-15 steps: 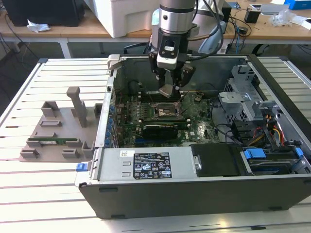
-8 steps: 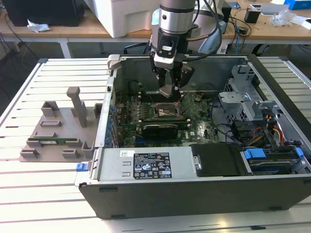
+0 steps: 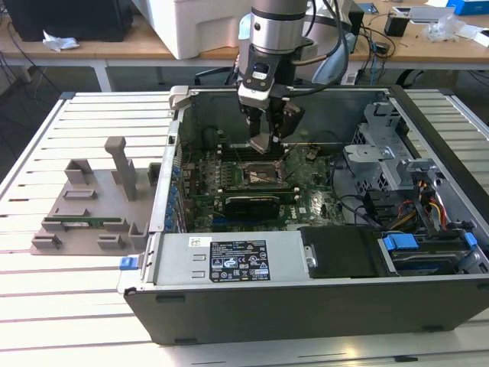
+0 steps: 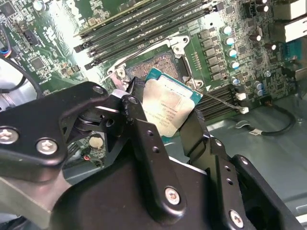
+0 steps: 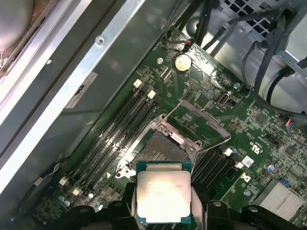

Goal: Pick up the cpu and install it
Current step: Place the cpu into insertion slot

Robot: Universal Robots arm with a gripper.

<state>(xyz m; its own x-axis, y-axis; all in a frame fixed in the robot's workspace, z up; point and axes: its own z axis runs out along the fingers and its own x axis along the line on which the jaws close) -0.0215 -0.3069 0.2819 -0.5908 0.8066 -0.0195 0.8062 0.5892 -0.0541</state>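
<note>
Far to the tool's side, at the exterior view's left, a grey holder [image 3: 84,206] lies on the slatted counter [image 3: 69,298], well apart from the work. Next comes the open computer case [image 3: 306,306], and the tool [image 3: 264,142] hangs inside it, over the motherboard.

The step in hand looks like setting the chip into its seat. To do it well, I judge the cpu [image 5: 163,197] should be kept level and squared to the socket [image 5: 160,146] directly beneath the tool. Its corners should line up with the frame, so that nothing scrapes the contacts. The hinged load frame [image 5: 204,125] stands open beyond the socket, clear of the path. The memory slots [image 5: 115,134] run just beside it.

The tool is closed only as far as the chip's width. Its two black fingers [image 4: 144,139] pinch the cpu by opposite edges, silvery top facing the wrist. The chip hangs above the socket and appears apart from it.

Past the tool, at the exterior view's right, sits the drive cage [image 3: 378,153].
</note>
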